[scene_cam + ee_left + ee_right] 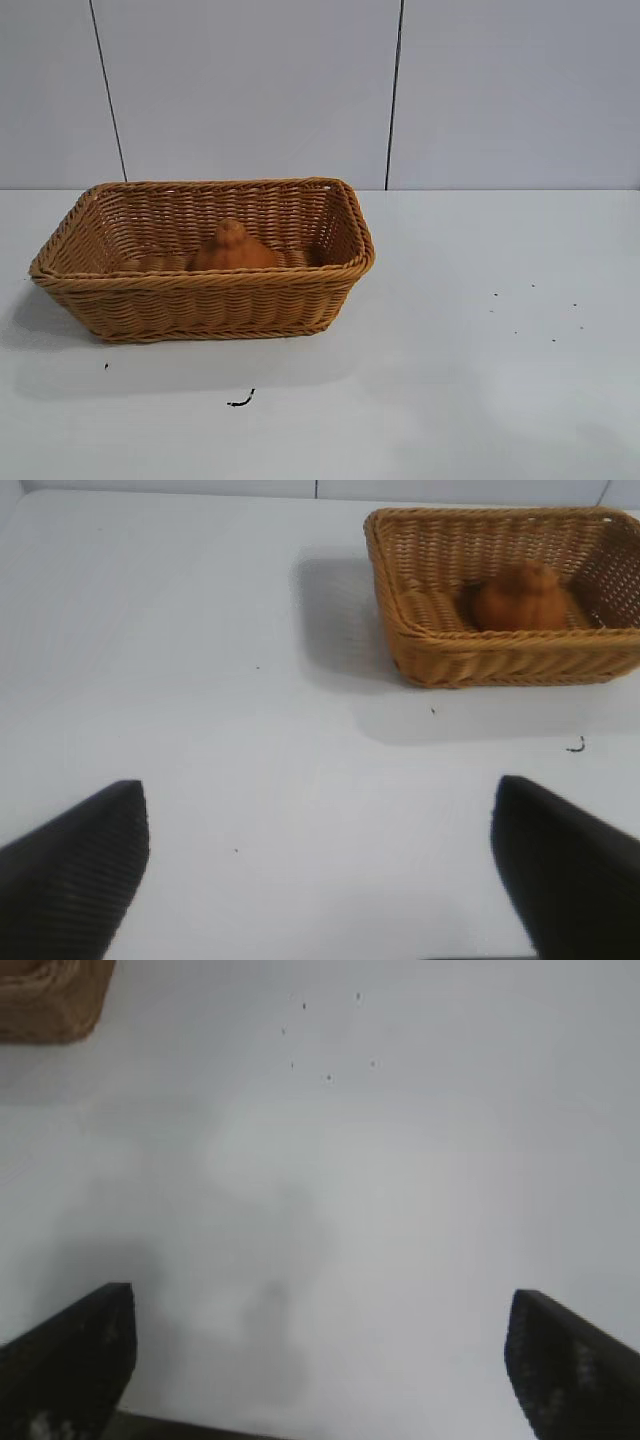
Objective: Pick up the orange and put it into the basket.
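From outside, the orange (232,250) sits inside the basket (200,300) on the desk (480,380), no arm in sight; little looks left to spoil, unless something bumps the basket.

From the left wrist, the left gripper (320,865) hangs spread wide and empty over bare desk, basket and orange well ahead.

From the right wrist, the right gripper (320,1360) gapes wide, holding nothing; only the basket's corner shows, so a careless swing that way could clip the wicker.
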Motion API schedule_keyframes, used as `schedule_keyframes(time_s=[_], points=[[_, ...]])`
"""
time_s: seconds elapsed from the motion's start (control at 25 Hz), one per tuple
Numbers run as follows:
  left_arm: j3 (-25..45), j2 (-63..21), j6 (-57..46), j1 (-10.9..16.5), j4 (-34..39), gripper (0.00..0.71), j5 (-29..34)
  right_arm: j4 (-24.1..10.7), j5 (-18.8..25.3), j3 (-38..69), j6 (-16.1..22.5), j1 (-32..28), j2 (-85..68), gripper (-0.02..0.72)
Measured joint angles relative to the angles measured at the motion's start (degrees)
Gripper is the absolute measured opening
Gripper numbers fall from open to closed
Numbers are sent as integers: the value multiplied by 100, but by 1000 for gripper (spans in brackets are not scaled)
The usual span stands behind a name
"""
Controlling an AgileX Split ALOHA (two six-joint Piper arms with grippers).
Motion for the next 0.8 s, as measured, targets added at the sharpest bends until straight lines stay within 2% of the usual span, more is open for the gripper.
schedule_keyframes(time_s=[0.48,0.8], points=[[0,0,0,0,0,666,0,5,-24,11,0,0,-1405,694],[0,0,0,0,0,666,0,5,-24,11,0,1,-1502,694]])
